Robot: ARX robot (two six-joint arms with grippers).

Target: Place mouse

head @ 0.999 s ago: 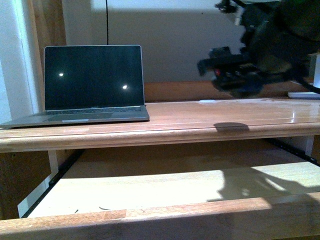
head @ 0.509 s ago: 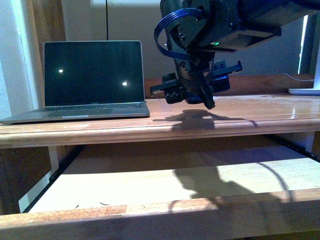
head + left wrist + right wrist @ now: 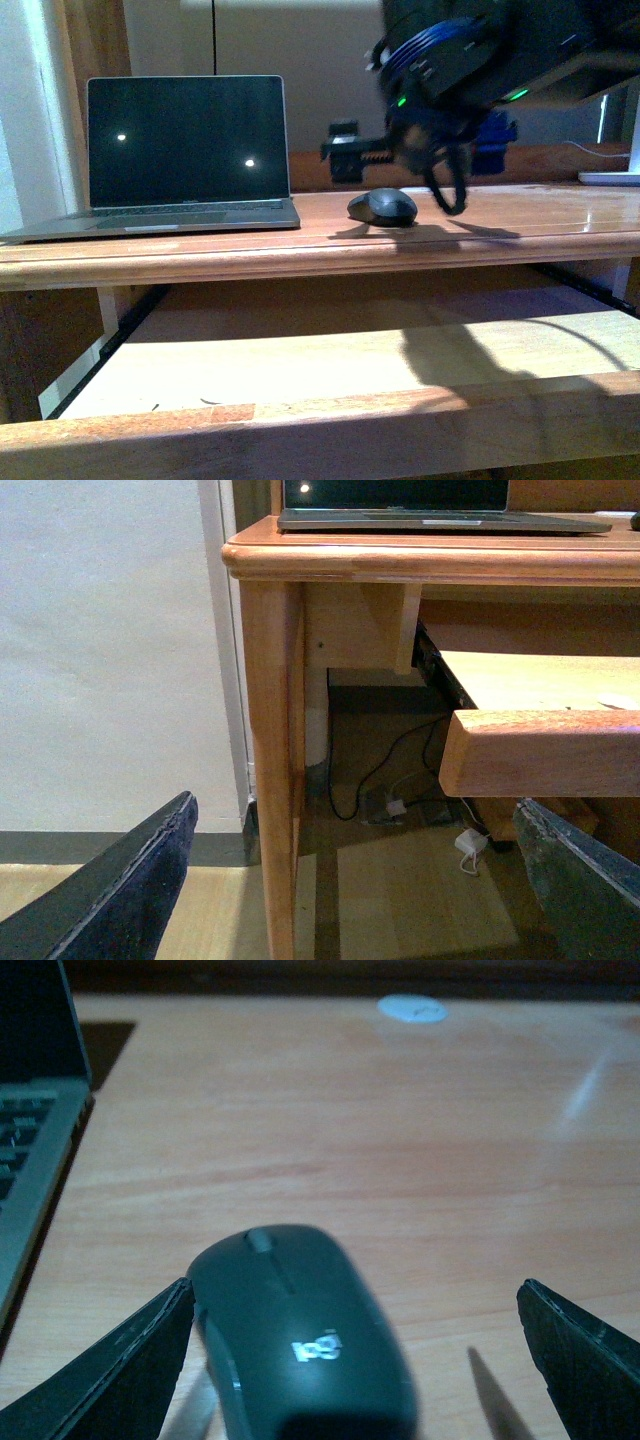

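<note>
The mouse (image 3: 382,207), a small dark oval dome, lies on the wooden desk top (image 3: 300,243) just right of the laptop. My right gripper (image 3: 415,152) hangs just above and behind it, blurred, with jaws open. In the right wrist view the mouse (image 3: 300,1340) lies on the wood between the wide-open fingers, close to one finger (image 3: 130,1370) and apart from the other; the right gripper (image 3: 355,1360) grips nothing. My left gripper (image 3: 350,880) is open and empty, low beside the desk's leg (image 3: 270,730).
An open laptop (image 3: 185,150) with a dark screen stands at the desk's left; its edge shows in the right wrist view (image 3: 30,1140). A pull-out tray (image 3: 300,370) juts out below the desk top. A white object (image 3: 610,178) lies far right. Cables (image 3: 400,800) lie on the floor.
The right arm has swung left and down over the desk. The mouse, not seen on the desk before, now lies there, free of the open jaws.
</note>
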